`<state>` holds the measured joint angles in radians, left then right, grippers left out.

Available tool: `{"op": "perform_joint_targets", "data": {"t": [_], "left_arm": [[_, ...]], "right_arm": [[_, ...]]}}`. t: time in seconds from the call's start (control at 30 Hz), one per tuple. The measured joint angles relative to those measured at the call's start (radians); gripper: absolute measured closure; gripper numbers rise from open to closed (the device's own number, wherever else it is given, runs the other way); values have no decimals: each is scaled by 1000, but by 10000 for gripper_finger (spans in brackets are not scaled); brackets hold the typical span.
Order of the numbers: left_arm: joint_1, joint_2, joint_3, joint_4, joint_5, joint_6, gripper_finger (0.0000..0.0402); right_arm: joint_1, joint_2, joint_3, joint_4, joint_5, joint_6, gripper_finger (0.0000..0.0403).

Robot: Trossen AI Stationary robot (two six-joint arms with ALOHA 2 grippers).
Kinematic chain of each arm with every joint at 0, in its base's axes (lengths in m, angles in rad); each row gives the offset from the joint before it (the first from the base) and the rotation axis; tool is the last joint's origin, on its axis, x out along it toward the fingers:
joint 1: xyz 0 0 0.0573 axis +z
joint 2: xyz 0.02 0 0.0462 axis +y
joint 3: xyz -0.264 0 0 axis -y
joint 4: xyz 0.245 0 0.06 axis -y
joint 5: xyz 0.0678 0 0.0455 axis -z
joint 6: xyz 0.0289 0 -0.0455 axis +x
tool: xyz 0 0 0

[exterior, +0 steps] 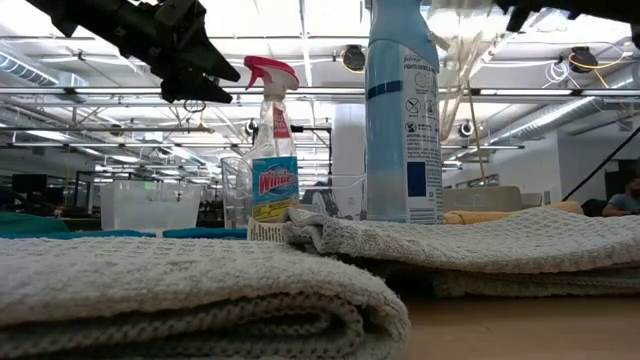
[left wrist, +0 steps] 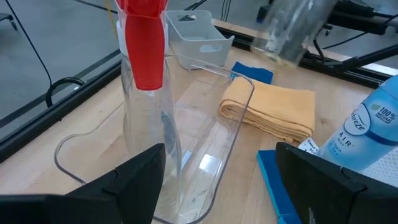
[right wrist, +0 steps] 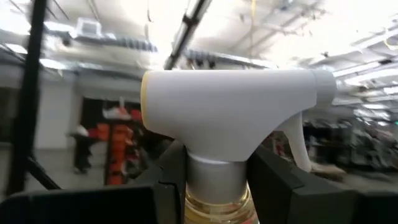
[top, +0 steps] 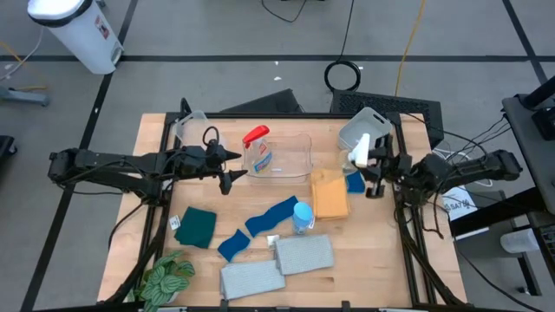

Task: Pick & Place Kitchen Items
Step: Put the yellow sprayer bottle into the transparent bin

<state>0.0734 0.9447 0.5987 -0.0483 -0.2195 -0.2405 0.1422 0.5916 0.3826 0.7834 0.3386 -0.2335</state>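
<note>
The red-trigger bottle (top: 257, 149) stands upright in a clear tub (top: 295, 156) at the table's far middle. My left gripper (top: 231, 168) is open and empty just left of that tub; in the left wrist view (left wrist: 217, 180) its fingers stand apart before the bottle (left wrist: 144, 74). My right gripper (top: 375, 170) is shut on the white-trigger bottle (top: 359, 152) near the grey tub (top: 364, 126). The blue-capped bottle (top: 302, 217), a blue cloth (top: 270, 217), a blue sponge (top: 232, 246), a teal cloth (top: 198, 227), an orange cloth (top: 329, 196) and two grey towels (top: 303, 254) lie on the table. My right gripper pinches the white-trigger bottle by its neck (right wrist: 217, 177), just under the trigger head (right wrist: 230, 109), one finger (right wrist: 165, 183) on each side. The fingers come about level from the table's right. The bottle shows lifted clear of the table in the left wrist view (left wrist: 286, 31).
A second clear tub (top: 192, 128) stands at the far left. A blue sponge (top: 354, 181) lies beside the orange cloth. The green plant (top: 165, 279) sits at the near left corner. The second grey towel (top: 251, 279) lies at the near edge.
</note>
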Motion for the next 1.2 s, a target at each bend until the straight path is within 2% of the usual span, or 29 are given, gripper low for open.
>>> {"op": "perform_joint_targets", "data": {"t": [0.17, 0.47, 0.7, 0.93, 1.07, 1.2], "left_arm": [[0, 0, 0, 0, 0, 0, 94], [0, 0, 0, 0, 0, 0, 94], [0, 0, 0, 0, 0, 0, 94], [0, 0, 0, 0, 0, 0, 94], [0, 0, 0, 0, 0, 0, 94], [0, 0, 0, 0, 0, 0, 94]], "right_arm": [[-107, 105, 80, -70, -26, 13, 298], [-305, 326, 124, 81, -265, 142, 298], [-396, 456, 126, 242, -395, 201, 299], [-447, 529, 131, 287, -397, 245, 298], [-485, 586, 165, 290, -446, 256, 299], [-510, 661, 204, 287, -452, 274, 298]]}}
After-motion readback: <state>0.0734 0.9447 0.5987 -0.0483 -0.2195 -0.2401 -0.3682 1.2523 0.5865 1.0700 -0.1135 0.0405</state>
